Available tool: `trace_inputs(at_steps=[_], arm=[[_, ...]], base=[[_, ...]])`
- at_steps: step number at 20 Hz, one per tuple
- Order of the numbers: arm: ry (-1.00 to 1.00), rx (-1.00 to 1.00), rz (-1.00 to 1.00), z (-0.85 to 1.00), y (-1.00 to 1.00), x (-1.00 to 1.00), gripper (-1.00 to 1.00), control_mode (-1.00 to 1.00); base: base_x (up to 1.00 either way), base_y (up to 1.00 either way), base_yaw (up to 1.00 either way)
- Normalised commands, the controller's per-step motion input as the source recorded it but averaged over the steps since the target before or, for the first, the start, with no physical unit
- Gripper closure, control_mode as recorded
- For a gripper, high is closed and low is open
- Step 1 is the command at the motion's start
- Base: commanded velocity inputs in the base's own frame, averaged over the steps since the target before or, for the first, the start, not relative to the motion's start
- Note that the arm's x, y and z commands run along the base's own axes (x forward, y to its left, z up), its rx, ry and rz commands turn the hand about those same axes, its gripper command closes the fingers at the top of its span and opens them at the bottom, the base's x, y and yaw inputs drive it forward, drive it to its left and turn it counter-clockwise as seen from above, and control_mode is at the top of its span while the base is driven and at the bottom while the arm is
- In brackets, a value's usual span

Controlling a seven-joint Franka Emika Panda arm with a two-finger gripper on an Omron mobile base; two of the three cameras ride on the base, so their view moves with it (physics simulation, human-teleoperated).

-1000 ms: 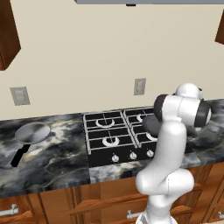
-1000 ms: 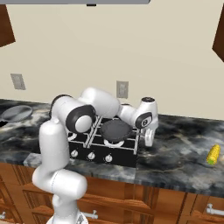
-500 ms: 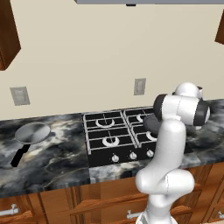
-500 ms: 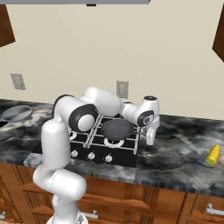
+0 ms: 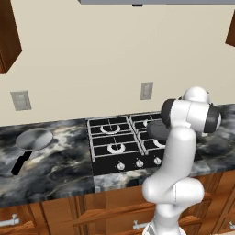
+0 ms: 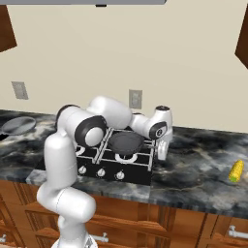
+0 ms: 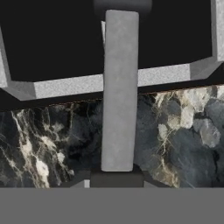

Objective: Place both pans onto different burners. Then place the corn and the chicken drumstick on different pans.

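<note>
Two pans are in play. One, the dark grey pan (image 6: 127, 143), sits mostly over the back right burner of the cooktop (image 6: 121, 174), with its handle (image 7: 119, 87) reaching out to the right past the cooktop's edge and over the marbled counter (image 6: 193, 169). The gripper (image 6: 162, 154) hangs at the right side of the cooktop, pointing down, and its jaws are closed narrow on the end of that handle; in the hand view the handle runs straight up from between the fingertips, across the counter and the cooktop's pale edge. From the left base view the dark grey pan (image 5: 158, 130) is partly hidden behind the arm.

The silver pan (image 5: 34, 139) lies well to the left on the counter (image 5: 59, 165), its black handle pointing toward the near edge. It also appears at the far left of the right base view (image 6: 18, 125).

The corn (image 6: 236, 170) lies on the counter far to the right, well apart from the cooktop.
</note>
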Motion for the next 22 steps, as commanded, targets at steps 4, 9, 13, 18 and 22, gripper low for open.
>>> trace_inputs(at_steps=[4,9,13,18,22], arm=[[0.00,0.00,0.01,0.00,0.01,0.00,-1.00,-1.00],[0.00,0.00,0.00,0.00,0.01,0.00,-1.00,-1.00],[0.00,0.00,0.00,0.00,0.00,0.00,-1.00,-1.00],[-0.04,0.00,0.00,0.26,0.00,-0.01,-1.00,-1.00],[-0.07,0.00,0.00,0.58,0.03,-0.11,-1.00,-1.00]], base=[[0.00,0.00,0.00],[0.00,0.00,0.00],[0.00,0.00,0.00],[0.00,0.00,0.00],[0.00,0.00,0.00]])
